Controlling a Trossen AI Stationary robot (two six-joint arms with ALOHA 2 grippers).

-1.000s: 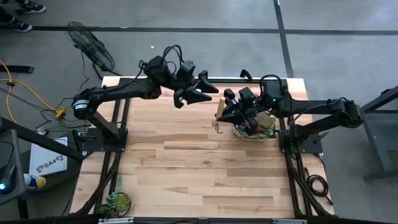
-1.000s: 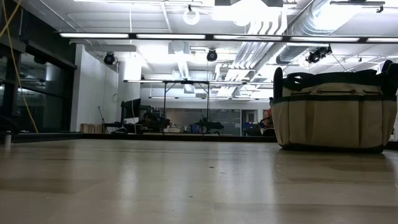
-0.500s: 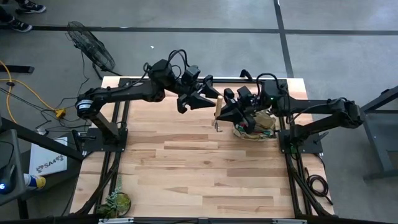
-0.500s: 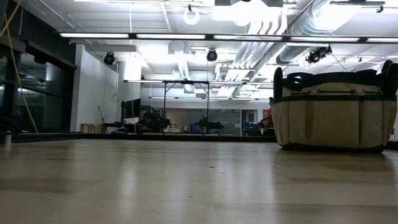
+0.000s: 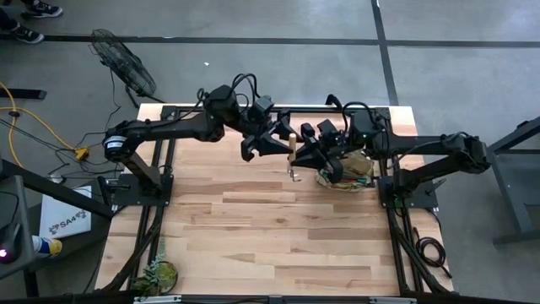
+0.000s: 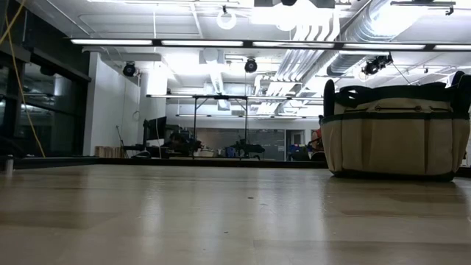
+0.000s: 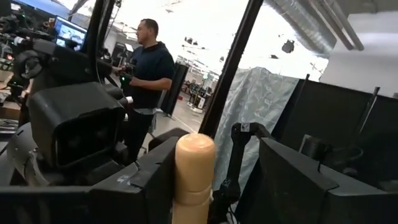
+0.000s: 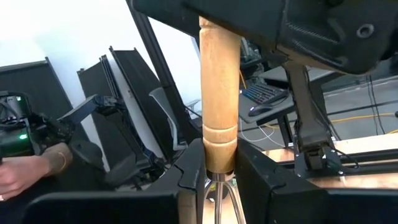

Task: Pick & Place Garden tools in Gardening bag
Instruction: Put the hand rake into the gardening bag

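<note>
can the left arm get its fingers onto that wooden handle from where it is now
Probably yes. The left gripper is open with the wooden handle already between its fingers, while the right gripper holds the tool lower down, leaving the handle's upper end free.

You get bright, even ceiling-strip light in the low view; the left wrist view blows out around the person [image 7: 147, 68], and its near wooden handle [image 7: 193, 174] blurs.
</note>
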